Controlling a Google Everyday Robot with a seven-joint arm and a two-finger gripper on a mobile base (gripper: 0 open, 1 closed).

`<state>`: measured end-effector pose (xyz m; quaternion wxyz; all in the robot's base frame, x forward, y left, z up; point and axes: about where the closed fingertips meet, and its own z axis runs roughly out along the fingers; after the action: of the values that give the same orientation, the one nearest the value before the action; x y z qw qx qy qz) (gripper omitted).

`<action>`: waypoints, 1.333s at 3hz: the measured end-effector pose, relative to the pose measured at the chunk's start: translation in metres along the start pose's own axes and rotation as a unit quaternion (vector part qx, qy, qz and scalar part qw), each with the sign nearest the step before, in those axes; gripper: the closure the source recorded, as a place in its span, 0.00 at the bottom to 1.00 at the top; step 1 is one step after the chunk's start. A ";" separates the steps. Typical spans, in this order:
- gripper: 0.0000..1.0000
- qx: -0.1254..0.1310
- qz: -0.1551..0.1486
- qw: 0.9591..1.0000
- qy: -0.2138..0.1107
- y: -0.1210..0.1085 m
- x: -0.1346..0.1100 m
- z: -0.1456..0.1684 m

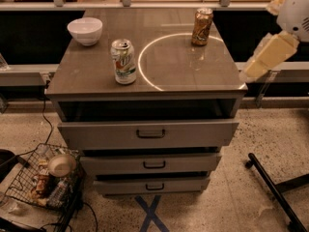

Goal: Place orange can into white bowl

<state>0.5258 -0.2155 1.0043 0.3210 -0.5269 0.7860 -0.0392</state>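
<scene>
The orange can (202, 27) stands upright at the back right of the grey cabinet top (183, 69), on the rim of a white circle marked there. The white bowl (85, 30) sits empty at the back left corner. My gripper (268, 55) shows as a cream-coloured piece on the white arm at the right edge. It hangs in the air just beyond the cabinet's right side, to the right of the orange can and apart from it. It holds nothing that I can see.
A white and green 7UP can (124, 62) stands front left of the circle, between bowl and orange can. The top drawer (149, 133) is pulled out a little. A wire basket (29, 180) with a tan bowl (61, 165) sits on the floor left. A black stand leg (275, 187) lies right.
</scene>
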 end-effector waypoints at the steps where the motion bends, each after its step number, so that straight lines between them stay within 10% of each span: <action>1: 0.00 0.044 0.088 0.990 -0.103 -0.043 -0.003 0.029; 3: 0.00 0.151 0.198 0.942 -0.225 -0.111 -0.023 0.052; 4: 0.00 0.189 0.203 0.928 -0.248 -0.130 -0.031 0.040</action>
<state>0.6589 -0.2357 1.0390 0.6007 -0.2783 0.7494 0.0110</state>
